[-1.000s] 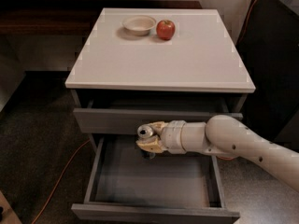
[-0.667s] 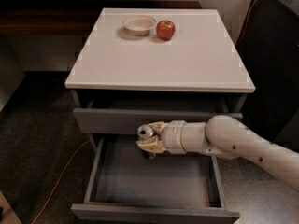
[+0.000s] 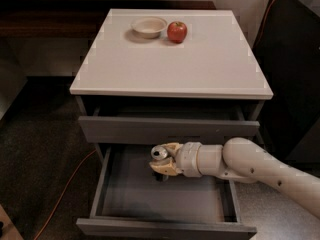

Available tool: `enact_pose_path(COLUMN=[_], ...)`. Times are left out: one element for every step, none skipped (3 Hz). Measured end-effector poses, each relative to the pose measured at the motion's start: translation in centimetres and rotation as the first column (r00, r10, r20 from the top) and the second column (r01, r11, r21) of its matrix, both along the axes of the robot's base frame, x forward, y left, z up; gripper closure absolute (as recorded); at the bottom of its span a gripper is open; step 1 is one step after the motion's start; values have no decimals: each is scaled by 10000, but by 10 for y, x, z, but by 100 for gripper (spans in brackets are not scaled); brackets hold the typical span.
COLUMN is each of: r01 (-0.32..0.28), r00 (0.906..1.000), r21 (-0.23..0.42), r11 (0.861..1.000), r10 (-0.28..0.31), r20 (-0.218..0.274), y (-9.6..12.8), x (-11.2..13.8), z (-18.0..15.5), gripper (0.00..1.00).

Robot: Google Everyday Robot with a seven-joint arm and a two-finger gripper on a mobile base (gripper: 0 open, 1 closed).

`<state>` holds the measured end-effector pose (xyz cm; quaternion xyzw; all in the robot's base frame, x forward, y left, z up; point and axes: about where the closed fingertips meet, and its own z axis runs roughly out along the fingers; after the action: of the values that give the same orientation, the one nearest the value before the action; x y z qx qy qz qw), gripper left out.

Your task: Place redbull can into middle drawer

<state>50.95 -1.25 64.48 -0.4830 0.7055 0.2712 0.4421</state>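
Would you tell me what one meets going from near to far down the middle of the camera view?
Front edge of the middle drawer → gripper over that open drawer, shut on the redbull can → upper drawer front → white cabinet top → red apple.

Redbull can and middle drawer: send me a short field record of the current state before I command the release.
gripper: reaching in from the right, over the rear part of the open drawer, shut on the redbull can
redbull can: roughly upright in the gripper, top showing; contact with the drawer floor cannot be told
middle drawer: pulled well out
upper drawer front: directly above the can, nearly pushed in
cabinet top: white bowl and red apple side by side at the back
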Motion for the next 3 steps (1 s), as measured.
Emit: enact_pose_path(r01=[-124,-240,-429], r00=[9999,9996,9990], r21=[464,801,825], r11=[9988,9965,9957], r10=[127,250,437], r20=[-67,-111,-75], y=[-2,-6,-9], x=[-8,-7,-2], z=[-33,-70,-104], gripper=[100,100,100])
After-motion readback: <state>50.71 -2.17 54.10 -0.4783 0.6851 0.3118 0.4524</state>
